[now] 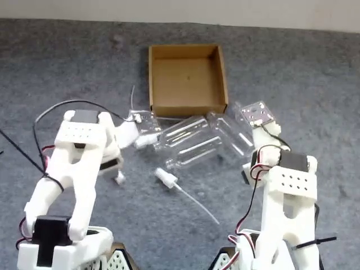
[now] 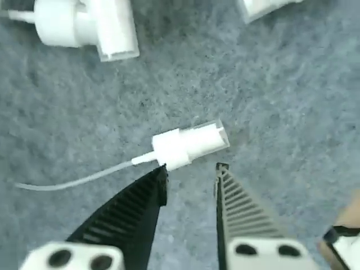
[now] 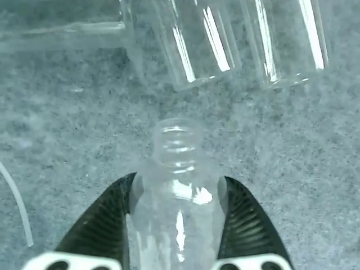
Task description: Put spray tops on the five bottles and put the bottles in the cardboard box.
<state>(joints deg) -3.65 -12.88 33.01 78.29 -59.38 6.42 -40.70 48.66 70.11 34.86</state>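
Grey mat [image 1: 315,84] below: my left gripper [image 2: 191,174] hangs spread just behind a loose spray top [image 2: 188,147], right gripper [image 3: 179,183] pinching an uncapped bottle [image 3: 177,149]. Capping step, I'd say; next, close squarely on that top.

Robotics lab or hobby workshop, judging by the table set-up.
The left arm [image 1: 73,169] at 7 o'clock and the right arm [image 1: 287,197] at 5 o'clock are white plastic builds with bare servo blocks and loose black and red wires [image 1: 50,108]. They stand on a table [image 1: 315,84] covered in rough grey cloth, with a pale wall [image 1: 225,11] along 12 o'clock. The props are plain test pieces: a small open cardboard box [image 1: 220,73] at 12 o'clock, clear bottles [image 1: 188,132] lying at the centre, and a loose spray top [image 1: 166,177] just toward 6 o'clock of them.
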